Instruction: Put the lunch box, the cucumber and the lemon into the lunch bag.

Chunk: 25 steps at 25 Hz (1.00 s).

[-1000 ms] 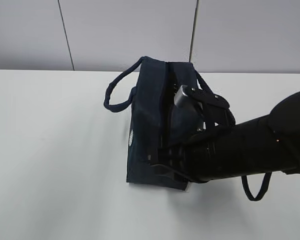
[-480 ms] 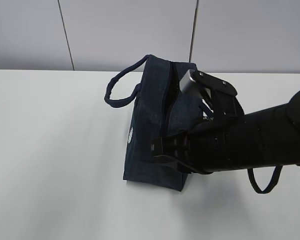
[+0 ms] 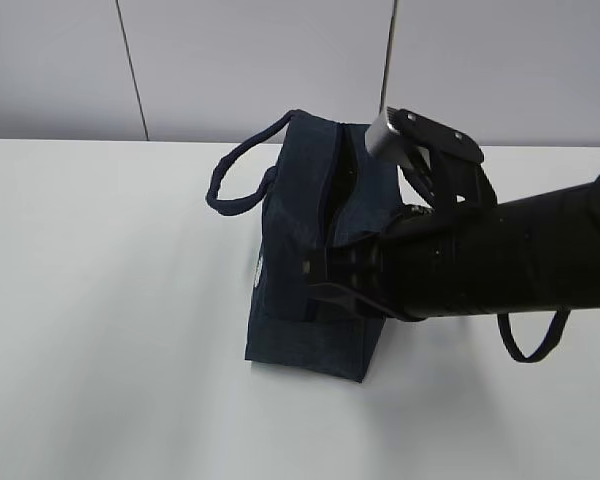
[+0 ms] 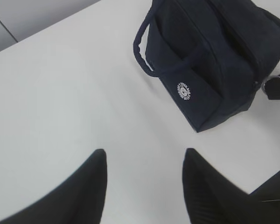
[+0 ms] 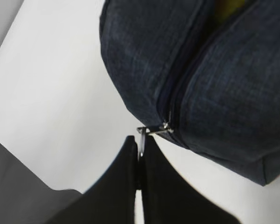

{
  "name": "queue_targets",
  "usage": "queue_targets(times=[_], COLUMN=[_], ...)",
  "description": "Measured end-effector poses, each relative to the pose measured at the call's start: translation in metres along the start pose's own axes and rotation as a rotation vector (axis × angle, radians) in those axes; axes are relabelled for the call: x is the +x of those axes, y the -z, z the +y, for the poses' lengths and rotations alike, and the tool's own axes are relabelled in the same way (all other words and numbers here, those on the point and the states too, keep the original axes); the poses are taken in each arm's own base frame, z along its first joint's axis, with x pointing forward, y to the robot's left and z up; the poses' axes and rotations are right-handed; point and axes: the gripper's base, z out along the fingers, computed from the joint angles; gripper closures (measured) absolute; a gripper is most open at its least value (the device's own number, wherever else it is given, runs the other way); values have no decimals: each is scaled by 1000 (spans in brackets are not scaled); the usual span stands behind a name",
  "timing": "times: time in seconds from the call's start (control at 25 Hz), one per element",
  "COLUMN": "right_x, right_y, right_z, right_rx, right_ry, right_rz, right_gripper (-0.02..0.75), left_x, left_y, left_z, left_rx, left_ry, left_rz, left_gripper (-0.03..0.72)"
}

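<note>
The dark navy lunch bag [image 3: 300, 250] stands on the white table [image 3: 100, 300], its white logo [image 4: 184, 91] on the side facing left. My right gripper [image 5: 140, 140] is shut on the silver ring pull [image 5: 151, 132] at the near end of the top zipper; in the exterior view it [image 3: 318, 283] sits at the bag's near top edge. A sliver of yellow, the lemon [image 5: 228, 7], shows through the zipper gap. The lunch box and the cucumber are hidden. My left gripper [image 4: 144, 156] hangs open over bare table, well to the left of the bag [image 4: 205, 56], with nothing in it.
One loop handle [image 3: 235, 190] sticks out to the bag's left and the other [image 3: 530, 345] hangs under my right arm [image 3: 500, 270]. A grey panelled wall [image 3: 260, 60] runs behind the table's far edge.
My right arm has risen, still holding the ring pull. The bag has shifted a little to the left and stands more upright.
</note>
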Motion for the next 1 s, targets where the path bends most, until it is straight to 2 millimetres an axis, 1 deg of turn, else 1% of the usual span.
queue_targets(times=[0.36, 0.64, 1.0], right_x=[-21, -27, -33], right_y=[4, 5, 6], right_z=[6, 3, -2], right_rx=[19, 65, 137], right_ry=[68, 107, 175], right_rz=[-100, -153, -217], right_gripper=[738, 738, 738], left_x=[7, 3, -3], left_y=[-10, -14, -35], left_z=[-4, -9, -17], left_rx=[39, 102, 211], left_ry=[31, 77, 121], left_rz=[9, -4, 18], left_gripper=[326, 326, 326])
